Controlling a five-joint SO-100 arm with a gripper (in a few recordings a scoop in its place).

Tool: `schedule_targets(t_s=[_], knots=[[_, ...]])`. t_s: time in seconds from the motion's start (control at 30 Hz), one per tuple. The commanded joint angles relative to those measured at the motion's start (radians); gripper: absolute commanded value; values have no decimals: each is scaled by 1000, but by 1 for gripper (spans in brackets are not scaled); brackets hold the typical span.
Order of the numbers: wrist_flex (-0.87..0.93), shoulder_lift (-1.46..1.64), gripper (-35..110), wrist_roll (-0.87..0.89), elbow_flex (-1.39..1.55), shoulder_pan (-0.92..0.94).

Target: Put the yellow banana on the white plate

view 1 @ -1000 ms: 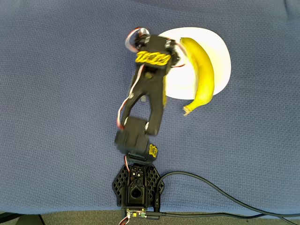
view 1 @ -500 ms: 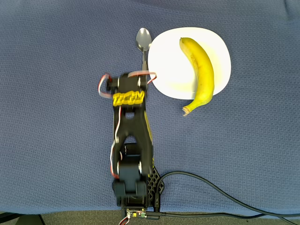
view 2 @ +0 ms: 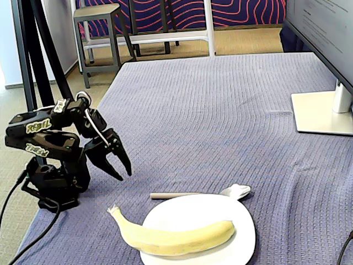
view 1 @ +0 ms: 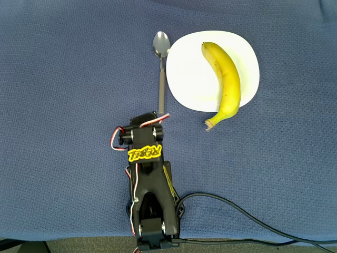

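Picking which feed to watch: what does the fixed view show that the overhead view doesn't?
Fixed view alone: a monitor stand on the cloth, stools behind the table, and the gripper side-on, fingers slightly parted above the cloth. Overhead alone: the plate's whole outline. Both: the banana on the white plate, stem overhanging, and the spoon beside it.

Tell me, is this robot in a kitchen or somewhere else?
Probably not a kitchen: more likely an office or workroom. The table wears a blue cloth, a monitor stand sits on it, and a stool stands behind. The banana on the plate looks like a robot test.
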Motion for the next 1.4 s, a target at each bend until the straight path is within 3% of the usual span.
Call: schedule_targets(t_s=[0.0,1.37], knots=[[-12,57,0,18,17,35],[-71,54,0,133,64,67]])
